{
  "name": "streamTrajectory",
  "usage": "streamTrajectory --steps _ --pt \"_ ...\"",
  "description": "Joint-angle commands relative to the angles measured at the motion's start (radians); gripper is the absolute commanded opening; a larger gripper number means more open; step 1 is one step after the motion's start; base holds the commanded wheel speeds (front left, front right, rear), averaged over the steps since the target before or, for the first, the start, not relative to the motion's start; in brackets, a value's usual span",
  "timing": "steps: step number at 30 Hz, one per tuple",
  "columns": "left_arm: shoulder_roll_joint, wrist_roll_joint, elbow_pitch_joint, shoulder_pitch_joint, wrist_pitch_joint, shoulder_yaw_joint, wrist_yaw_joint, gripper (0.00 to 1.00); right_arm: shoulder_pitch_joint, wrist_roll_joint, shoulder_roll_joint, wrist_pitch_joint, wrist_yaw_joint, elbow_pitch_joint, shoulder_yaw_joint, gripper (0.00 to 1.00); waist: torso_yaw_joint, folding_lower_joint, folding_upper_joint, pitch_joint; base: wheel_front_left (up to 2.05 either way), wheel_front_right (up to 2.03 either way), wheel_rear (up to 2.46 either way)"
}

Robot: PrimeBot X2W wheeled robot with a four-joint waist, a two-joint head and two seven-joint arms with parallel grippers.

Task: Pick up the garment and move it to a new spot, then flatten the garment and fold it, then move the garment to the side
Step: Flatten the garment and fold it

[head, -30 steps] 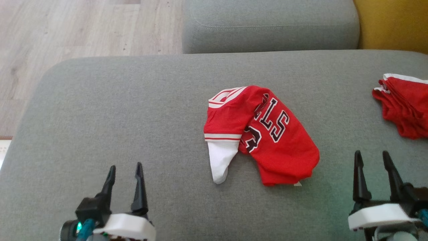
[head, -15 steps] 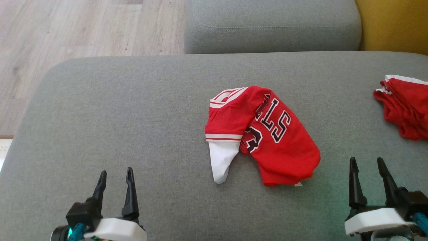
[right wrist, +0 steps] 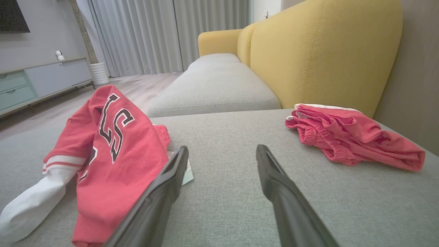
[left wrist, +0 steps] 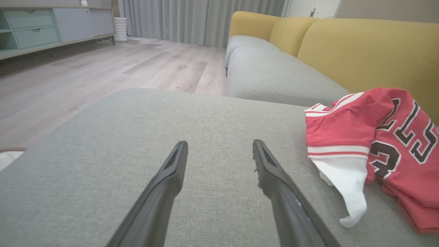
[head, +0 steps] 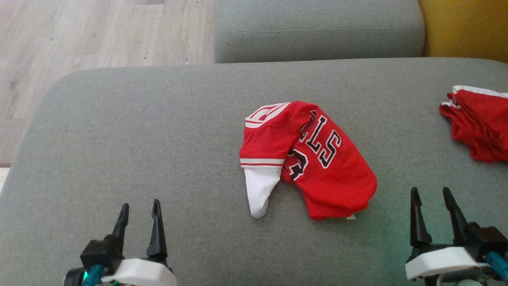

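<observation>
The garment (head: pixel 317 159) is a red jersey with black-and-white letters and a white sleeve, lying crumpled in the middle of the grey sofa seat (head: pixel 158 139). It also lies at the right of the left wrist view (left wrist: pixel 377 144) and at the left of the right wrist view (right wrist: pixel 113 154). My left gripper (head: pixel 139 206) stands open near the seat's front left, well apart from the jersey, with nothing between its fingers. My right gripper (head: pixel 431 192) is open at the front right, a short way right of the jersey's lower end.
A second red garment (head: pixel 480 123) lies bunched at the seat's far right (right wrist: pixel 349 140). Another grey cushion (head: pixel 317 31) sits beyond, with the yellow backrest (head: pixel 464 28) at the right. Wooden floor (head: pixel 99 35) lies past the seat's left edge.
Both grippers have drawn back toward the bottom of the head view, still open. The whole picture shifted slightly, so the camera moved. The jersey lies as before.
</observation>
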Motion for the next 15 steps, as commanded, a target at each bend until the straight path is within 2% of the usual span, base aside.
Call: streamTrajectory --steps 1,5,8,10,15 --pt "0.0 -0.016 -0.032 -0.05 -0.012 0.014 0.0 1.0 -0.036 0.001 -0.007 -0.011 0.007 -0.03 0.033 1.0 -0.01 0.0 -0.0001 0.006 0.0 0.0 0.0" --pt "0.0 -0.086 -0.005 -0.1 -0.012 -0.078 -0.011 1.0 -0.056 -0.003 -0.007 -0.011 0.007 -0.048 0.056 1.0 -0.04 0.0 -0.0001 0.038 0.0 0.0 0.0" --pt "0.0 -0.213 0.088 -0.173 0.041 -0.184 -0.019 1.0 -0.069 -0.001 -0.007 -0.011 0.007 -0.065 0.077 1.0 -0.066 0.0 -0.0001 0.065 0.0 0.0 0.0" --pt "0.0 -0.307 0.157 -0.23 0.084 -0.241 -0.009 1.0 -0.077 0.001 -0.007 -0.011 0.007 -0.072 0.093 1.0 -0.086 0.0 -0.0001 0.085 0.0 0.0 0.0" --pt "0.0 -0.44 0.313 -0.364 0.126 -0.362 -0.008 1.0 -0.098 0.004 -0.007 -0.011 0.007 -0.07 0.114 1.0 -0.133 0.0 -0.0001 0.11 0.0 0.0 0.0"
